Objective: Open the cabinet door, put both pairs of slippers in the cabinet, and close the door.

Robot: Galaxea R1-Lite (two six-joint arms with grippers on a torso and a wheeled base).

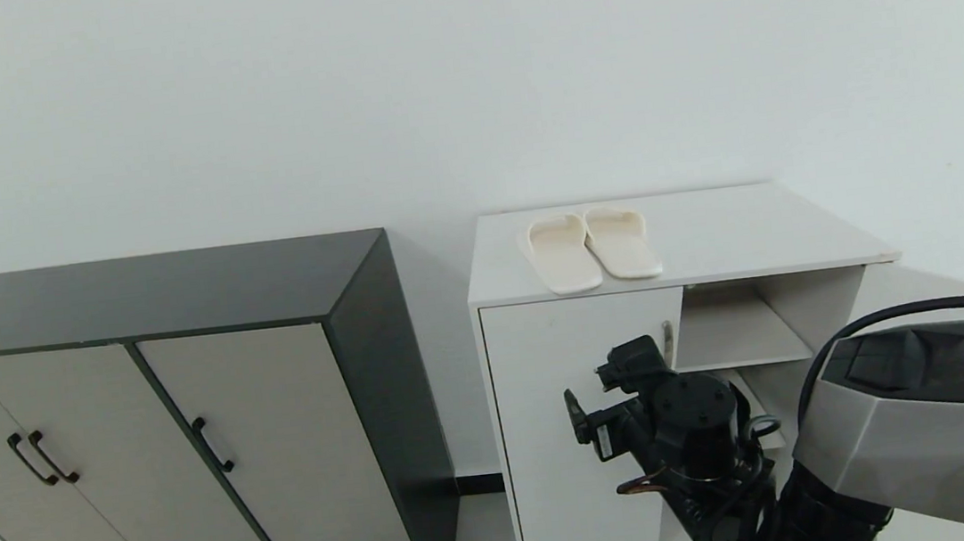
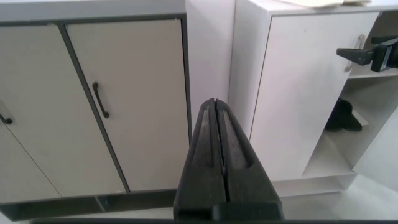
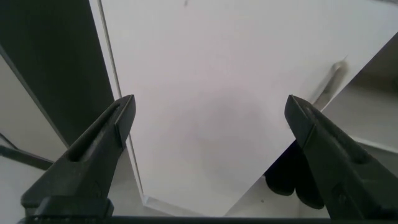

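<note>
Right wrist view: right pincer (image 3: pixel 210 104) was released wide, handle (image 3: pixel 329 84) just beside one finger, not between; needed centring on handle before clenching. Left pincer (image 2: pixel 214 106) was clenched, empty.

Plain white wall (image 1: pixel 462 84); beige-doored black cabinet (image 1: pixel 144 293) against it, pale floor (image 1: pixel 483 539).

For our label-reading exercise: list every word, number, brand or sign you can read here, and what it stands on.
No text can be read.
The small white sticker on the right arm: too small to read.
The white cabinet, dark cabinet and slippers: no print visible.
</note>
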